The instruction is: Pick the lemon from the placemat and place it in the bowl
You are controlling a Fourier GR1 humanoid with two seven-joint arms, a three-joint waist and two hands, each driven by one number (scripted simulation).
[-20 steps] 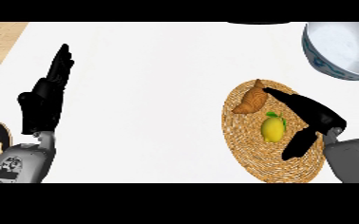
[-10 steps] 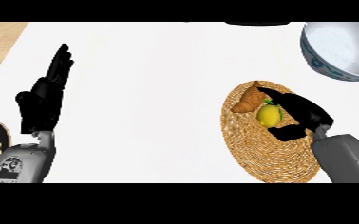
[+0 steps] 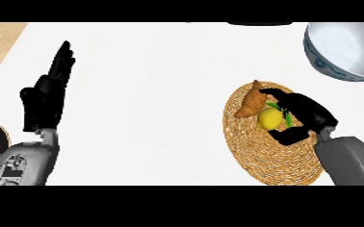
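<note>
Between the curled fingers and thumb of our right hand (image 3: 307, 113) sits the lemon (image 3: 270, 119), yellow, with a bit of green leaf showing at its right side against the palm. Our fingers arc over the top of the fruit and the thumb comes round beneath it, but the hand is not yet closed about the lemon. We cannot tell from this steep downward view whether the fruit touches the mat or is clear of it; it shows over the upper part of the woven placemat (image 3: 266, 158).

Just left of our fingertips, touching or nearly touching the lemon, lies a brown croissant (image 3: 250, 104), tilted, its upper tip near the placemat's top edge. Up and to the right of our right hand, well apart from it, we see the bowl (image 3: 334, 53), white inside with a blue-patterned rim, partly cut off by the view's right edge. A dark object (image 3: 260, 23) shows only as a sliver at the counter's far edge, above our hand.

Far to the left of the right hand, across the white counter (image 3: 156, 96), our left hand (image 3: 48, 101) rests open with its fingers straight and pointing up.
</note>
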